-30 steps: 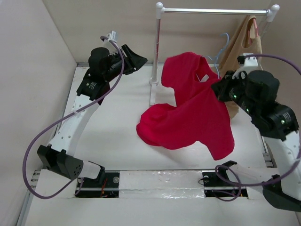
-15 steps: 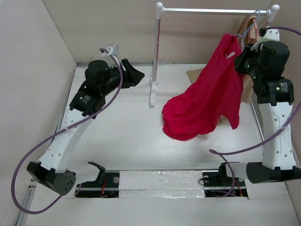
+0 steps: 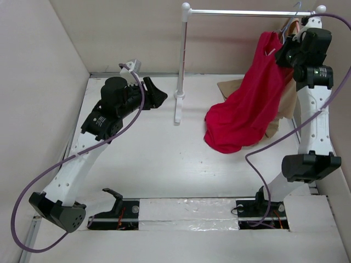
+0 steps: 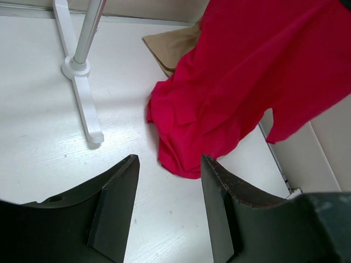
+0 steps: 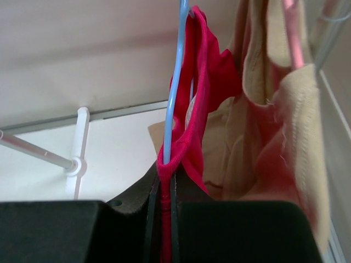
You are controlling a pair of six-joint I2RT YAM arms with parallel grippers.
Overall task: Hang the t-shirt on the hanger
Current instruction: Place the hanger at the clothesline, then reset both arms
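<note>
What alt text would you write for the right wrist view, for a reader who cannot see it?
The right gripper is pinched shut on a fold of the red t-shirt, against the thin blue hanger rising above it. A beige garment on a pink hanger hangs to the right; a white rack foot shows at left.
</note>
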